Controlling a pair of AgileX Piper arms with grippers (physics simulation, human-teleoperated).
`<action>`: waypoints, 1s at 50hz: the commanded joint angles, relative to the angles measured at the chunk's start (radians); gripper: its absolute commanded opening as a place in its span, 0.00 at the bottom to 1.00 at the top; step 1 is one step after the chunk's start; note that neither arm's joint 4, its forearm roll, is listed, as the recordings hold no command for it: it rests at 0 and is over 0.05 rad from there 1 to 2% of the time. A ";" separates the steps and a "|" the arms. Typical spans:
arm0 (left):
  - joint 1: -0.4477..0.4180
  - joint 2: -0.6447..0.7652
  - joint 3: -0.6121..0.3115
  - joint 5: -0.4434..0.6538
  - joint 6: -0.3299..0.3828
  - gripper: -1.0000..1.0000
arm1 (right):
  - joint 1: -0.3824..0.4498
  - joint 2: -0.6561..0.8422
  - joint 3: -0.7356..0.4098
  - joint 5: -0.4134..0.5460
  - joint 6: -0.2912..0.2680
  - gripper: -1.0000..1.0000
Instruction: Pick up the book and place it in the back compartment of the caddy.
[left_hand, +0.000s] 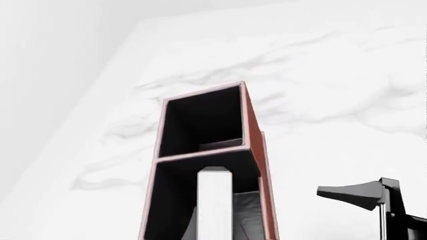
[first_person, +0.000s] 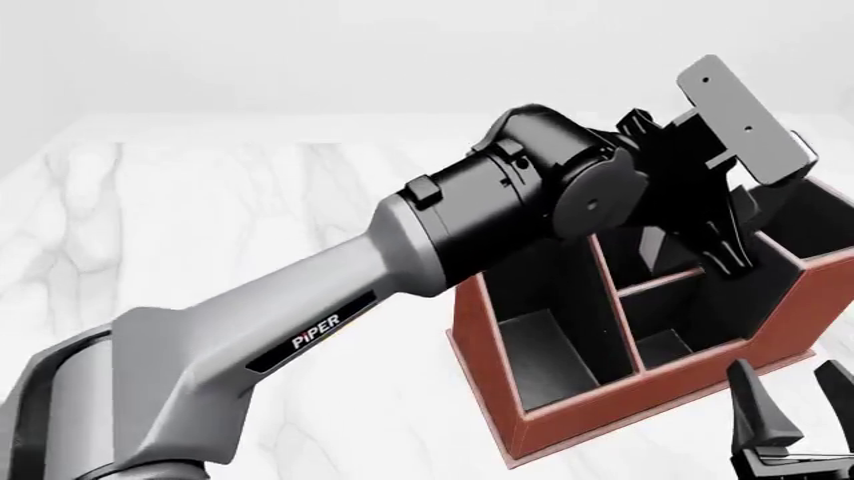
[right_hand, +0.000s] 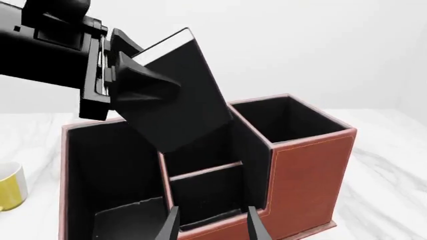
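The book (first_person: 745, 118), black with white page edges, is held tilted above the caddy (first_person: 607, 415), a large reddish-brown box with black lining and dividers. My left gripper (first_person: 707, 200) is shut on the book. In the right wrist view the left gripper (right_hand: 143, 85) clamps the book (right_hand: 180, 100) by its covers, with its lower corner hanging over the caddy's (right_hand: 310, 170) middle part. In the left wrist view the book's white edge (left_hand: 215, 205) points down at the caddy (left_hand: 253, 130). My right gripper (first_person: 790, 405) is open and empty in front of the caddy's right end, and it also shows in the right wrist view (right_hand: 212, 227).
A yellow mug (right_hand: 9, 192) stands on the white marble table (first_person: 200, 200) beside the caddy. My left arm (first_person: 400, 260) crosses the front view and hides part of the caddy. A black gripper finger (left_hand: 357, 194) shows beside the caddy in the left wrist view.
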 joint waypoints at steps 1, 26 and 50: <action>-0.011 0.041 0.030 -0.071 -0.012 0.00 | 0.000 0.009 0.000 -0.008 0.003 1.00; -0.037 0.039 0.213 -0.241 -0.024 0.00 | 0.002 0.002 0.000 -0.002 0.005 1.00; 0.013 0.128 0.175 -0.284 -0.055 0.00 | 0.001 0.011 0.000 -0.007 0.013 1.00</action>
